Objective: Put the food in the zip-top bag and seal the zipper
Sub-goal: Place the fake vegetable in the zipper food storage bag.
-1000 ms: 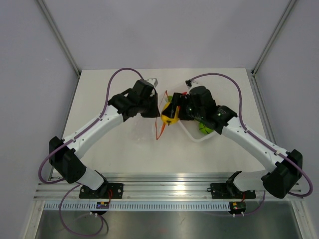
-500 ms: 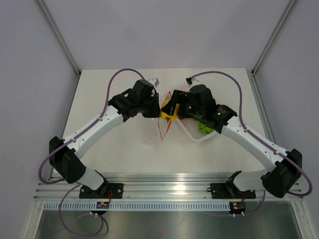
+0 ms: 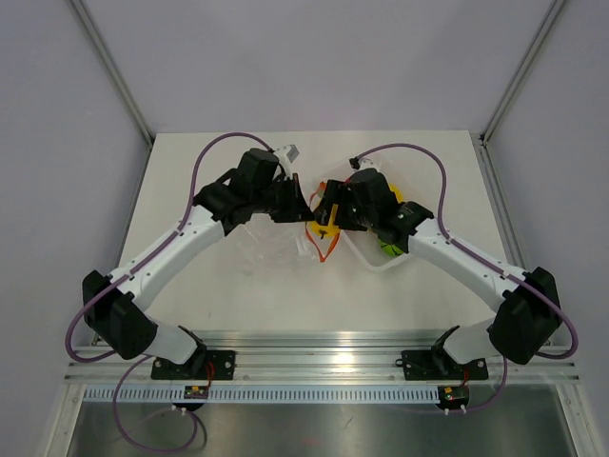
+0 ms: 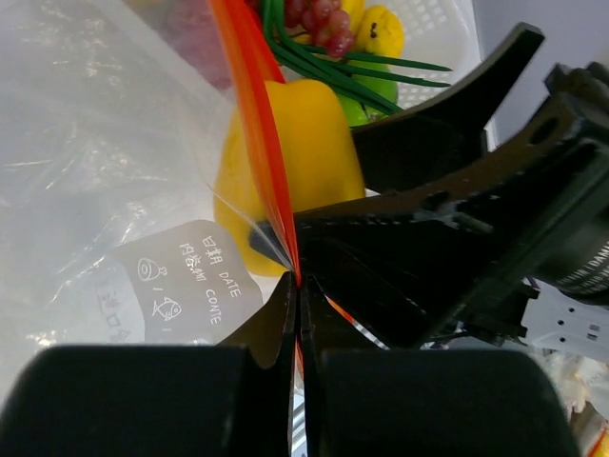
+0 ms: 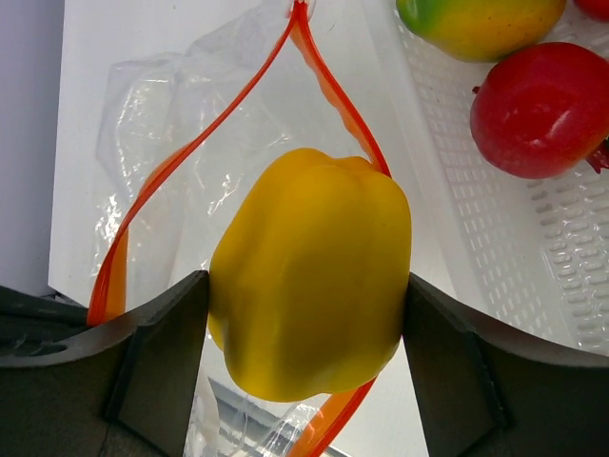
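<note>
R claw [image 5: 303,354] grips yellow pepper [image 5: 309,257] at bag [image 5: 176,124] mouth; L claw [image 4: 298,309] pinches zipper [image 4: 249,105]

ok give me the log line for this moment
left hand: shut on zipper | right hand: shut on yellow pepper | pepper: at open zip-top bag mouth | tray: mango, red fruit inside

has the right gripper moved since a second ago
Yes. The right gripper, clamping the yellow pepper, has shifted slightly left, judged against the white tray, toward the bag.

Zip-top bag [image 3: 269,250] is held up by L claw; tray [image 3: 373,264] lies on the table [image 3: 324,290]
</note>
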Robot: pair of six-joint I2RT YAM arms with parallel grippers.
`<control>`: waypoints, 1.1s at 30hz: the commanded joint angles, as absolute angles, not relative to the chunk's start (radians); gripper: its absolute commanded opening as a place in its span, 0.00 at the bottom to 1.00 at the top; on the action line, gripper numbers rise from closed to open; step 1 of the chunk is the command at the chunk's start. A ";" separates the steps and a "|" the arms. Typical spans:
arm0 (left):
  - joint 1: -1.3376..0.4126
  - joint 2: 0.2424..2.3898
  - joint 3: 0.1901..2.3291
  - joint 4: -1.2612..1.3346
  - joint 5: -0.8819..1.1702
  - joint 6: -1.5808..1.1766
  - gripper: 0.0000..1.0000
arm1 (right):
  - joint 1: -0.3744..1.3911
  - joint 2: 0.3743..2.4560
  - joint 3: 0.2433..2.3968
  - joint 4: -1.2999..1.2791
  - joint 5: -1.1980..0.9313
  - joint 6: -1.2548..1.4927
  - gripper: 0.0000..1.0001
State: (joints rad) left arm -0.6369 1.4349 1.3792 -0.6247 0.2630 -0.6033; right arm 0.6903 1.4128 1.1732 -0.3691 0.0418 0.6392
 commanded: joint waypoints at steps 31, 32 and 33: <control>-0.584 1.447 1.336 -0.459 0.445 -0.650 0.00 | 0.690 1.296 1.233 -0.502 0.158 0.569 0.66; -0.584 1.445 1.335 -0.460 0.445 -0.652 0.00 | 0.689 1.305 1.227 -0.497 0.147 0.571 0.64; -0.583 1.443 1.333 -0.462 0.443 -0.650 0.00 | 0.690 1.321 1.226 -0.486 0.138 0.571 0.59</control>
State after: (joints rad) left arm -0.5900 1.4490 1.3338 -0.5186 0.4068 -0.6472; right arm 0.6910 1.2915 1.2243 -0.4957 0.1390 0.5686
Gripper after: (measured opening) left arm 0.008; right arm 0.624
